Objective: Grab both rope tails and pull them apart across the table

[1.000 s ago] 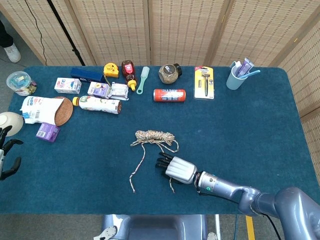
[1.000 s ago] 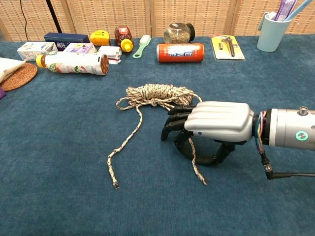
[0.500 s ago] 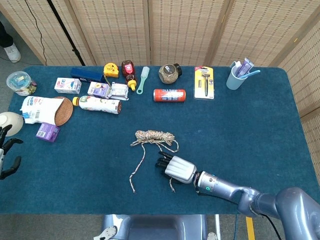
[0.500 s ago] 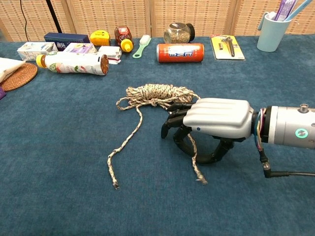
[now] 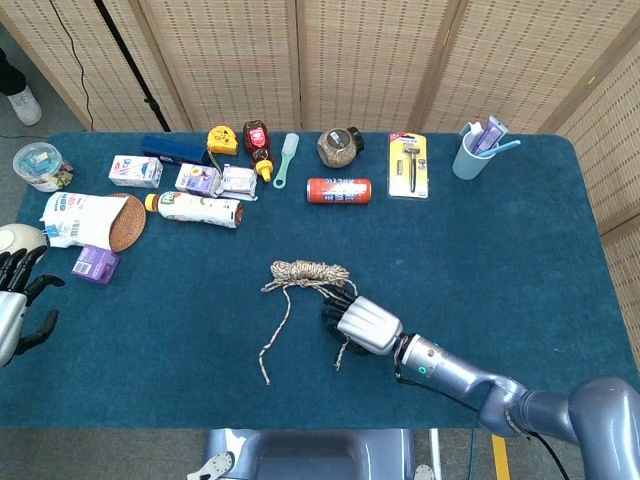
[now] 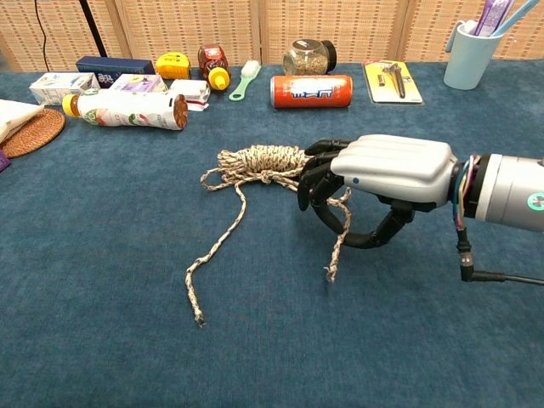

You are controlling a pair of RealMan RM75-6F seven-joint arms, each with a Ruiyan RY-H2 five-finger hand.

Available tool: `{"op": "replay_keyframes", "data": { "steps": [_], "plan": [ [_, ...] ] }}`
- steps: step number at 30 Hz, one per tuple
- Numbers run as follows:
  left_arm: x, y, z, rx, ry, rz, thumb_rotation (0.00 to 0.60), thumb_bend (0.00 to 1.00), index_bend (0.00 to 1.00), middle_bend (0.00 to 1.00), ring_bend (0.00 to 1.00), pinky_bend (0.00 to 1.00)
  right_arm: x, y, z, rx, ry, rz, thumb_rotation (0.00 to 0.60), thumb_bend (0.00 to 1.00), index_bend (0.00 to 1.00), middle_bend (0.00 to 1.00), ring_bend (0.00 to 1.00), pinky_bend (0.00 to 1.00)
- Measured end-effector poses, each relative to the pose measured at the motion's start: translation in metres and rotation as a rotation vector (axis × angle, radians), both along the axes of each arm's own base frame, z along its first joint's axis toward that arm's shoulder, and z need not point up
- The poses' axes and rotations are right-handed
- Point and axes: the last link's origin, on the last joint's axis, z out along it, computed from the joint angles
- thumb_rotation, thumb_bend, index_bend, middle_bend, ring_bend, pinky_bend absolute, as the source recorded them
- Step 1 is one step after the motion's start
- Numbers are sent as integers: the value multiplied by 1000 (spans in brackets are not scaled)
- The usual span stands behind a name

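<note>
Rope (image 6: 265, 161): sat mid-table as a tangled speckled bundle, two loose tails running toward the near edge.
Left tail (image 6: 215, 251): trailed from the bundle down to the near left and lay flat on the blue cloth, frayed tip free, nobody on it.
Right tail (image 6: 338, 242): ran through the curled fingers of the right hand and hung below them, its tip just at the cloth.
Right hand (image 6: 374, 191): reached in from the right, silver back up, dark fingers (image 6: 316, 174) wrapped round the right tail, right beside the bundle's right end; in the head view it showed as hand (image 5: 360, 322) just near-right of the bundle.
Left hand (image 5: 18, 300): sat way out at the far left edge of the table in the head view, fingers spread apart, nothing in them; the chest view did not catch it.
Table (image 6: 102, 340): covered in dark blue cloth.
Far row: a red can (image 6: 311, 91) on its side straight beyond the rope, a glass jar (image 6: 308, 57) behind it, a razor pack (image 6: 392, 81) to its right, a light blue cup (image 6: 467, 53) of toothbrushes at the far right.
Far left: a bottle lying on its side (image 6: 127, 109), a yellow tape measure (image 6: 172, 65), a brown sauce bottle (image 6: 210, 65), a green brush (image 6: 244, 81), small cartons (image 6: 58, 87) and a woven coaster (image 6: 32, 132).
</note>
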Motion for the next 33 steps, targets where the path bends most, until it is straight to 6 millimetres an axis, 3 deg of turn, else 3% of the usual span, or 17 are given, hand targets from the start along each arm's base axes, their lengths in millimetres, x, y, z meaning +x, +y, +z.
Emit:
{"op": "replay_keyframes", "data": {
  "steps": [10, 18, 33],
  "plan": [
    [14, 14, -14, -113, 15, -106, 600, 406, 387, 65, 3, 0, -12, -4, 23, -58, -28, -75, 600, 388, 612, 314, 185, 0],
    [27, 29, -35, -220, 40, -208, 600, 405, 396, 0, 0, 0, -26, -3, 39, -101, -41, -146, 600, 388, 612, 313, 185, 0],
    [69, 58, -91, -424, 95, -435, 600, 405, 436, 0, 0, 0, -33, 2, 43, -124, -61, -196, 600, 388, 614, 313, 185, 0]
  ]
}}
